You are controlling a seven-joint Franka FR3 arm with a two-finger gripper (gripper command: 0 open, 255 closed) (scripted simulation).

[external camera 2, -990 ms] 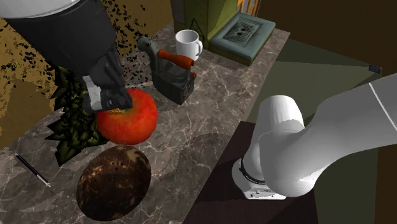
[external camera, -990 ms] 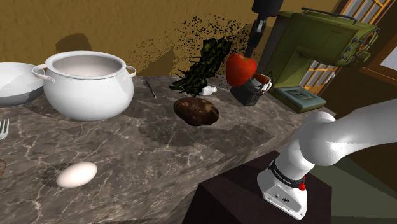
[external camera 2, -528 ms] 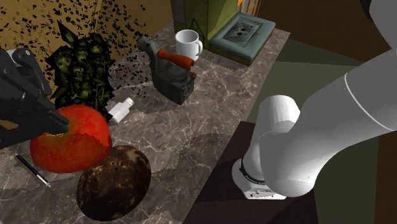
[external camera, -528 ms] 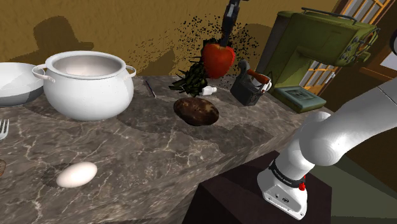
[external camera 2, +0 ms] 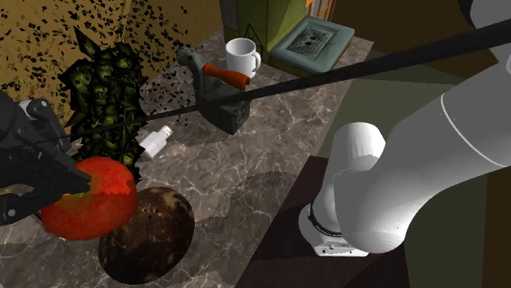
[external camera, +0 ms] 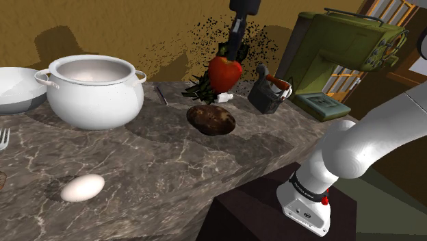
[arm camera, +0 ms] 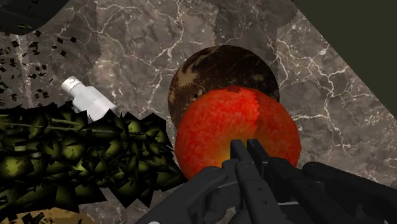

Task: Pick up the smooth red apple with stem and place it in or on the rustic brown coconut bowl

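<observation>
A red apple [external camera: 224,74] hangs in the air with my black gripper [external camera: 233,60] shut on its top. It sits just above the dark brown coconut bowl [external camera: 211,119], which rests on the marble counter [external camera: 157,164]. In the second exterior view the apple [external camera 2: 94,204] overlaps the bowl's [external camera 2: 151,237] upper left rim, and the gripper [external camera 2: 70,176] grips it from the left. Seen from the wrist, the fingers [arm camera: 240,156] are closed on the apple [arm camera: 222,127], and the bowl [arm camera: 213,70] lies directly beyond it.
A dark leafy plant [external camera 2: 102,90] and a small white bottle [external camera 2: 154,141] stand just behind the bowl. A dark iron-like object [external camera: 268,92], a white mug [external camera 2: 242,56] and a green machine [external camera: 349,48] are farther right. A white pot [external camera: 92,89], an egg [external camera: 83,187] and a pen [external camera: 161,94] lie left.
The gripper has carried the apple toward the shoulder view's left, from beside the iron-like object to just above the coconut bowl.
</observation>
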